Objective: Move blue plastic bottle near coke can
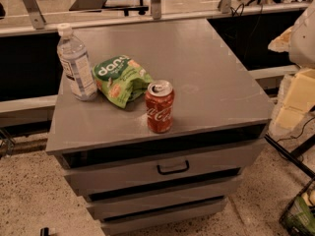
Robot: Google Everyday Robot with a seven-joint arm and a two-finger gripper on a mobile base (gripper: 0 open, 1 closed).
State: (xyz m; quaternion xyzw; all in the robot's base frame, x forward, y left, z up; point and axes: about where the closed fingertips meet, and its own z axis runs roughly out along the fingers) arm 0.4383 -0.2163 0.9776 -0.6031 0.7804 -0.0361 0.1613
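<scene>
The blue plastic bottle [76,63], clear with a white cap and a white label, stands upright at the left edge of the grey cabinet top [197,73]. The coke can [159,106], red with a silver top, stands upright near the front edge, to the right of the bottle. A green snack bag [120,80] lies between them, touching or nearly touching both. My gripper is partly in view; nothing holds the bottle.
The cabinet has several drawers, the top one with a black handle [173,168]. My pale yellow and white gripper is off its right side. A metal rail [147,18] runs behind it. A basket [300,213] stands on the floor at the lower right.
</scene>
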